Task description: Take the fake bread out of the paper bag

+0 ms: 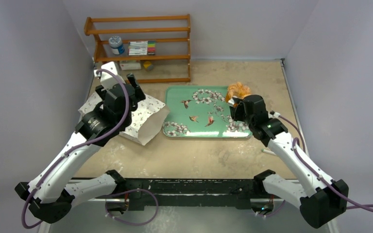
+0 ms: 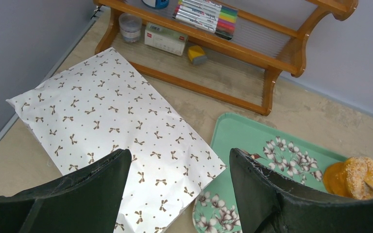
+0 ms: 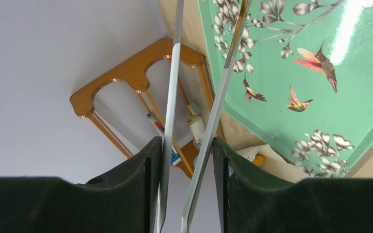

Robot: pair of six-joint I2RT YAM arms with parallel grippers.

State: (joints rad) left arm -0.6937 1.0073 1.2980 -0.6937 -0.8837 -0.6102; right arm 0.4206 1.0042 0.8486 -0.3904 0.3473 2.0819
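The white paper bag [image 1: 145, 119] [image 2: 111, 121], printed with small brown bows, lies flat on the left, its mouth toward the green floral tray [image 1: 199, 116] [image 2: 243, 131] [image 3: 364, 73]. A golden, sugared fake bread [image 1: 238, 91] [image 2: 357, 177] is held tilted at the tray's back right corner. My left gripper [image 1: 116, 86] [image 2: 179, 158] hovers open above the bag, holding nothing. My right gripper [image 1: 236, 109] [image 3: 188, 143] is shut on metal tongs [image 3: 171, 97], whose tips hold the bread. A bag edge [image 3: 250, 151] shows past the tray, with a yellow bit beside it.
A wooden shelf [image 1: 141, 43] [image 2: 233, 48] [image 3: 126, 77] stands at the back left with markers [image 2: 206, 12], a jar and small boxes. Grey walls close in on the left, back and right of the table.
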